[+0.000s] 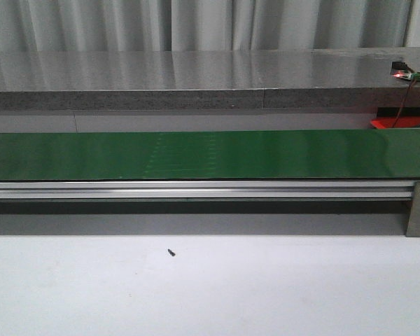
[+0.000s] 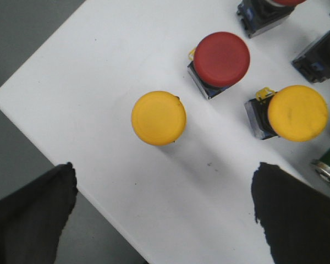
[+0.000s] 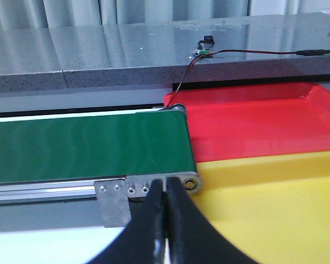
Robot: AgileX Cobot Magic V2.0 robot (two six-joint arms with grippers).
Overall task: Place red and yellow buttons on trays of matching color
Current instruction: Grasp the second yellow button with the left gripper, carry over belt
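Left gripper (image 2: 164, 212) spread wide, empty, above a yellow button (image 2: 158, 117) on the white table (image 2: 88, 99); red button (image 2: 221, 59) just beside it. Right gripper (image 3: 165, 212) fingers pressed together, holding nothing, near the conveyor (image 3: 88, 146) end; red tray (image 3: 253, 118) and yellow tray (image 3: 269, 203) adjacent.

This looks like an industrial test lab or automation workshop. A green conveyor belt (image 1: 210, 155) on an aluminium rail (image 1: 196, 189) crosses a plain white table (image 1: 210, 287), with a grey stone-like ledge (image 1: 196, 80) and pale curtains (image 1: 196, 24) beyond. A small wired circuit board (image 1: 406, 72) sits on the ledge at far right.
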